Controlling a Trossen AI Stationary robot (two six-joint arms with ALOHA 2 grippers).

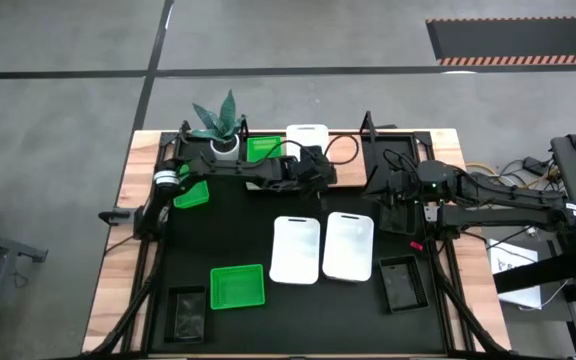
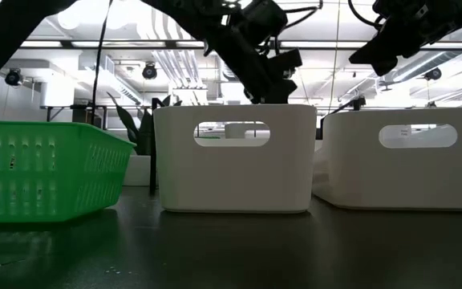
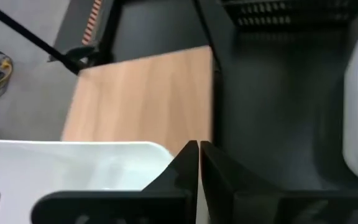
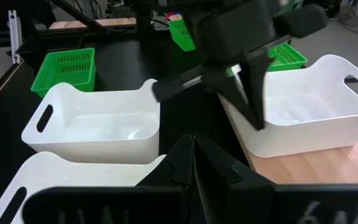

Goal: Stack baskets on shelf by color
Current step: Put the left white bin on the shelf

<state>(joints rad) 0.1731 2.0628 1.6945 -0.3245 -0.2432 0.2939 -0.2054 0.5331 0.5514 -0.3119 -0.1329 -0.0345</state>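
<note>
Starting at the table's left side, a small green basket (image 1: 190,195) lies near the left edge, and a larger green basket (image 1: 238,286) sits toward the front, left of centre. Another green one (image 1: 261,149) already rests on the shelf (image 1: 393,133) at the back edge, beside a potted plant (image 1: 220,122). Just right of it a white basket (image 1: 307,135) stands on the shelf, and the left gripper (image 1: 318,168) is at its near rim with its fingers pressed flat together; nothing shows between them in its own wrist view, so I judge it grips nothing.

In the middle of the table two white baskets (image 1: 295,249) (image 1: 348,245) stand side by side, nearly touching. They look like thin moulded plastic: light, fairly stiff, with smooth walls that could slip. The rim or the handle cut-out (image 2: 232,132) in the short wall seems the best place to pinch; a grip at one end would likely tip the basket.

A black basket (image 1: 402,282) lies toward the front right. The right gripper (image 1: 415,222) hangs toward the back, right of centre, clenched on nothing.
</note>
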